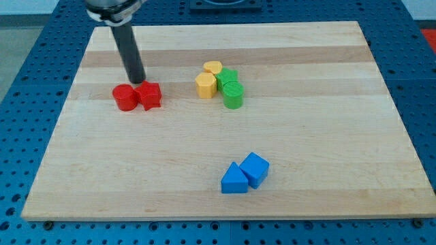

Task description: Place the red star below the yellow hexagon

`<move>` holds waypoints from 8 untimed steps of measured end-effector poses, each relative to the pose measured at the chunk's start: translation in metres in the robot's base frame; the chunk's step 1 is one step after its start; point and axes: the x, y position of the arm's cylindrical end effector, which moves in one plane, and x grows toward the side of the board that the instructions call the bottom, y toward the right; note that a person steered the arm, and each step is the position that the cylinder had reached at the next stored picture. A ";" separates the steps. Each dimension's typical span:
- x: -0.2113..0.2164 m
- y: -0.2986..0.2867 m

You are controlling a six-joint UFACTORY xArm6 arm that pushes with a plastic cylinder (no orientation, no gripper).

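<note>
The red star point(150, 95) lies left of centre on the wooden board point(327, 102), touching a red round block point(125, 97) on its left. The yellow hexagon point(206, 85) sits to the right of them, with a second yellow block point(213, 68) just above it. My tip point(138, 82) is at the upper edge of the two red blocks, right above where they meet, touching or almost touching them.
A green star point(227, 77) and a green round block point(233, 96) sit against the right side of the yellow blocks. A blue triangle point(234, 179) and a blue cube point(255, 168) lie together near the view's bottom centre.
</note>
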 end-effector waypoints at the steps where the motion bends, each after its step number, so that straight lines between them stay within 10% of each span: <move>1: 0.018 -0.003; 8: 0.083 0.048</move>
